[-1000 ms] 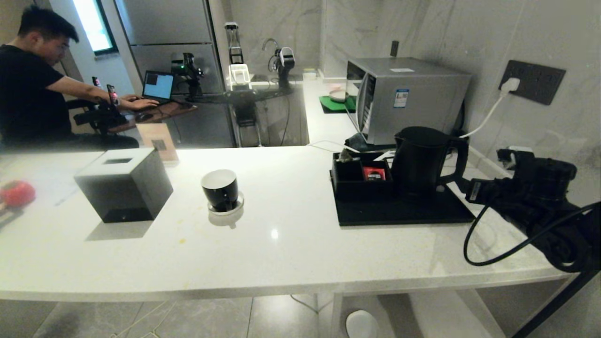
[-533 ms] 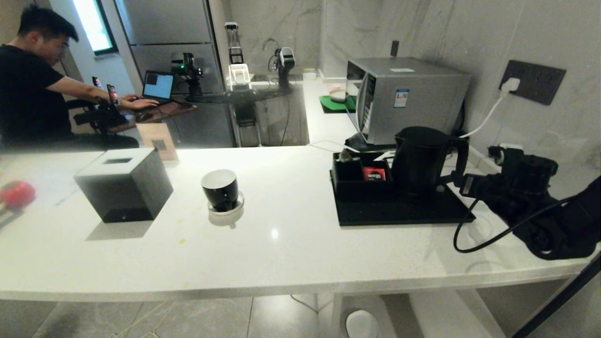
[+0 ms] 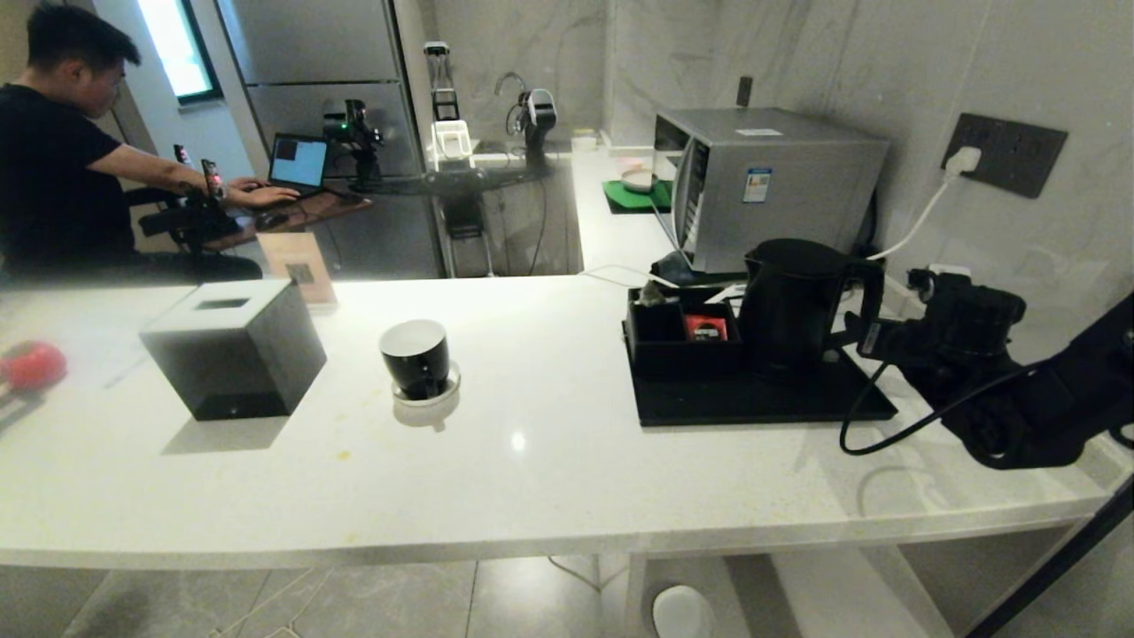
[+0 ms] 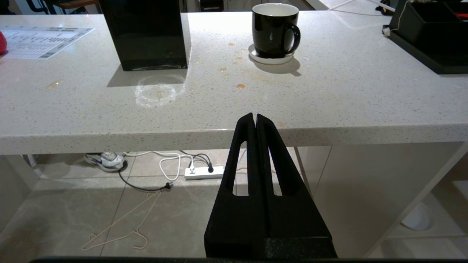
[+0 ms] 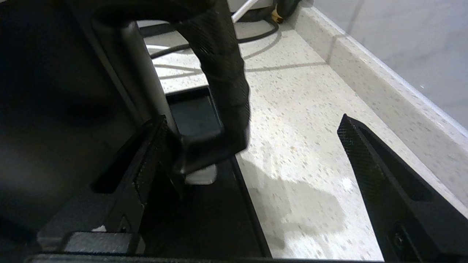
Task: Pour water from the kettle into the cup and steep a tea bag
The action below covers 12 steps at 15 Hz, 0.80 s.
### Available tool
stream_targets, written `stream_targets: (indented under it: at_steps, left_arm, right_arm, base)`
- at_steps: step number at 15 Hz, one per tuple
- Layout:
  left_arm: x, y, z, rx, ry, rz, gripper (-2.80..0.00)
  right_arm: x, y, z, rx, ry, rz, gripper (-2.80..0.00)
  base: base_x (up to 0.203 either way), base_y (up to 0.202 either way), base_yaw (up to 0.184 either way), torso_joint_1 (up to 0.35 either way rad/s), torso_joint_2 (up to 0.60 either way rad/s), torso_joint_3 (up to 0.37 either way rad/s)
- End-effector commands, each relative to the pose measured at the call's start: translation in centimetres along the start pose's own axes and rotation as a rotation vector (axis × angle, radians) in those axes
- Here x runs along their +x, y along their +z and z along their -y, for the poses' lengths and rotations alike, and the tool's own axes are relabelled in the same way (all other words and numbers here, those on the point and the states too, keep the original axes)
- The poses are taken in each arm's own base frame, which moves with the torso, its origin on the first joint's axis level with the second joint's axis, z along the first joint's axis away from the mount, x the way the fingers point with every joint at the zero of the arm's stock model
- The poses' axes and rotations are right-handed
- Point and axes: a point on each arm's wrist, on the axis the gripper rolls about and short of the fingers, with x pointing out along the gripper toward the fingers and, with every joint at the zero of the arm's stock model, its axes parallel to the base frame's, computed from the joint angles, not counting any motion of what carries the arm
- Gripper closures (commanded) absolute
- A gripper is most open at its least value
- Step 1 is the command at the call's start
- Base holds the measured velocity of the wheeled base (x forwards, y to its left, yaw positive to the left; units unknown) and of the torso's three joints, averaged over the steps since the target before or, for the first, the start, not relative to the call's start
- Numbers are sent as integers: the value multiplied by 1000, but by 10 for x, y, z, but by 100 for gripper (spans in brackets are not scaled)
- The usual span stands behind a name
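Head view: kettle [image 3: 793, 301] upright on the black tray [image 3: 753, 403], loop handle [image 3: 866, 297] turned away from the cup [image 3: 415, 356] and toward the right gripper [image 3: 858, 335], which sits just beside that handle, level with its lower half. Handle's long axis near vertical. Cup on its saucer, well apart from the kettle, out on the bare counter; tea bag [image 3: 653, 294] at the tray box's far corner, on the kettle's cup side. Left arm nowhere in this view, so right arm far nearer the kettle. Left wrist view: left gripper [image 4: 255, 120] pressed fully closed, empty, parked low before the counter edge, cup [image 4: 275, 29] far ahead, nowhere near the kettle. Right wrist view: right gripper [image 5: 252, 149] spread wide, nothing held; one finger [image 5: 150, 160] close against the handle's [image 5: 223, 76] foot by the kettle body, the other finger [image 5: 369, 164] well out over bare counter, so the upright handle stands between them, much nearer the kettle-side one. Likely next: advance slightly, centre on the handle, then close.
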Motion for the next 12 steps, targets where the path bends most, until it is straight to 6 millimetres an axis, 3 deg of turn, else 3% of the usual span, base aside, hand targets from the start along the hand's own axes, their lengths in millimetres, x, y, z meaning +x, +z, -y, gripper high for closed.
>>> stream_targets:
  at_steps: [1, 12]
  left_arm:
    - [0, 0, 0, 0, 1, 1, 0]
    - [0, 0, 0, 0, 1, 1, 0]
  right_arm:
    - [10, -3, -2, 5, -14, 15, -280]
    - [50, 2, -6, 33, -54, 108, -280]
  base:
    - [0, 0, 0, 0, 0, 0]
    - [0, 0, 0, 0, 0, 0]
